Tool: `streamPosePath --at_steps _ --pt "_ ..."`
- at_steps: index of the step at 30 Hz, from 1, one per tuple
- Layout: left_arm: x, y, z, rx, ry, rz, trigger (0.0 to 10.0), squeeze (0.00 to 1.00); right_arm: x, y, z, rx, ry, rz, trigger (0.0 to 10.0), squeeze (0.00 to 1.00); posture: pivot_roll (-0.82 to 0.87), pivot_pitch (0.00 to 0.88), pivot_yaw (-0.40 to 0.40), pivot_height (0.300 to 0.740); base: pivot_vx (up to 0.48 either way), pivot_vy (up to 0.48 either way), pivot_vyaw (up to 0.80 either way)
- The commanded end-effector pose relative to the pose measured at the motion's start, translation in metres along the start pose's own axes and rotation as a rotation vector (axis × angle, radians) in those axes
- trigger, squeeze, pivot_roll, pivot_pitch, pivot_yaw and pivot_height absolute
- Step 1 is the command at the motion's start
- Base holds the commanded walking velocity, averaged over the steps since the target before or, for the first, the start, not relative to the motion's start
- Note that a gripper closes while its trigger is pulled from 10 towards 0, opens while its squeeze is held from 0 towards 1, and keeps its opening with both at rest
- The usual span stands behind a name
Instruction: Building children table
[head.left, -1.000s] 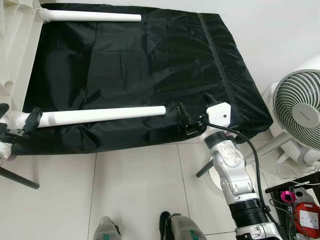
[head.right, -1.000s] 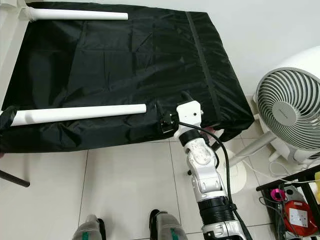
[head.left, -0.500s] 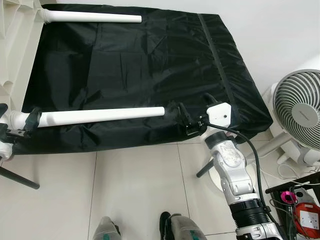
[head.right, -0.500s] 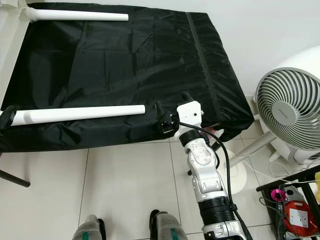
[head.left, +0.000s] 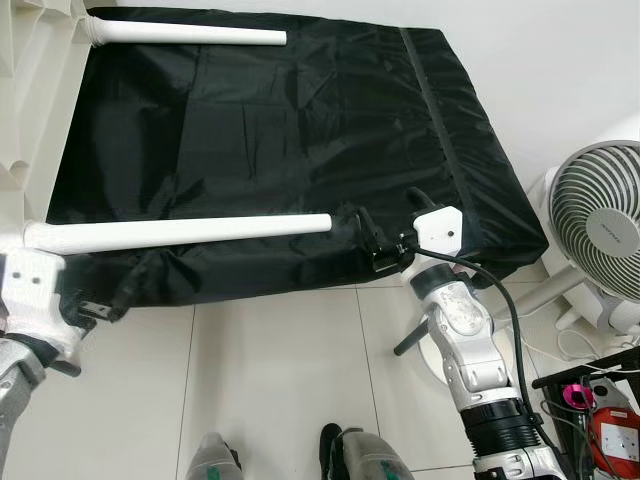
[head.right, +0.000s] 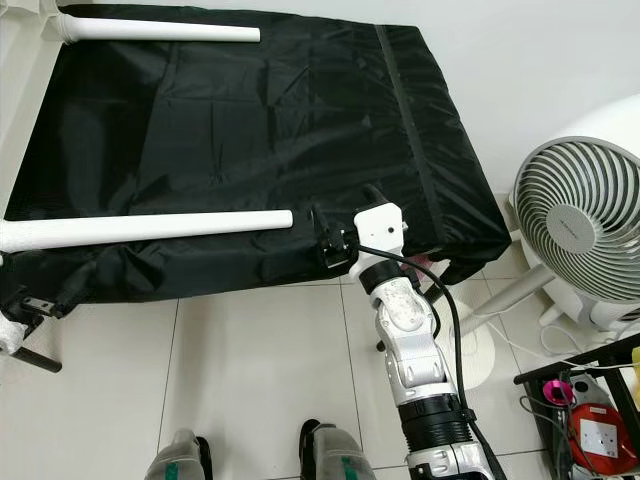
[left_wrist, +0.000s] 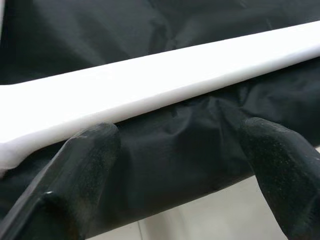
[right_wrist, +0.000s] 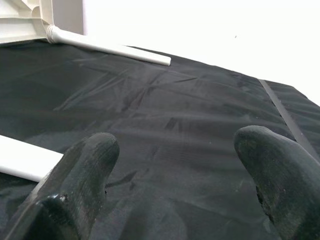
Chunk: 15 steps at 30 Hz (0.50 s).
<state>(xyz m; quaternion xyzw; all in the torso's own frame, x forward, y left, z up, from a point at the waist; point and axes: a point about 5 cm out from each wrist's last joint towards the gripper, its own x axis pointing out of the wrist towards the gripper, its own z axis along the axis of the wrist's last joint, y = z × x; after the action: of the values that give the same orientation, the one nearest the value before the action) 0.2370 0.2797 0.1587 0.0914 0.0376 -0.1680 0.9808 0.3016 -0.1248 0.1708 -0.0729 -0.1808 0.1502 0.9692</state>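
Nearest the robot, just above the near edge of the black cloth (head.left: 290, 120), the left gripper (head.left: 100, 305) hung low at the cloth's near left corner, its two black fingers (left_wrist: 85, 165) spread apart and clasping nothing, the near white leg (head.left: 180, 233) lying just beyond them. The right gripper (head.left: 368, 245) sat at the cloth's near edge, close beside that leg's free end, its fingers (right_wrist: 82, 172) likewise parted and holding nothing, hovering over the cloth.

The near white leg lay across the front part of the black cloth, running from the cloth's left edge toward its middle. At the cloth's left edge it met the overturned white tabletop (head.left: 35, 110), which stood along that whole side.

To the right of the cloth, near its right corner, stood a white fan (head.left: 600, 225).

At the cloth's far edge lay the far white leg (head.left: 185, 35), also joined to the tabletop at the far left corner.
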Motion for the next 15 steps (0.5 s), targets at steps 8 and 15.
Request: streamPosePath --at_steps 8,15 --pt "0.015 0.012 -0.002 0.019 0.014 0.007 10.0 0.0 -0.005 -0.002 -0.002 0.0 0.007 -0.012 10.0 0.0 0.01 0.176 -0.027 0.74 0.0 0.0 0.0" --pt "0.029 0.026 0.002 0.085 0.029 0.025 10.0 0.0 -0.007 -0.003 -0.002 -0.006 0.011 -0.018 10.0 0.0 0.0 0.177 -0.019 0.74 0.0 0.0 0.0"
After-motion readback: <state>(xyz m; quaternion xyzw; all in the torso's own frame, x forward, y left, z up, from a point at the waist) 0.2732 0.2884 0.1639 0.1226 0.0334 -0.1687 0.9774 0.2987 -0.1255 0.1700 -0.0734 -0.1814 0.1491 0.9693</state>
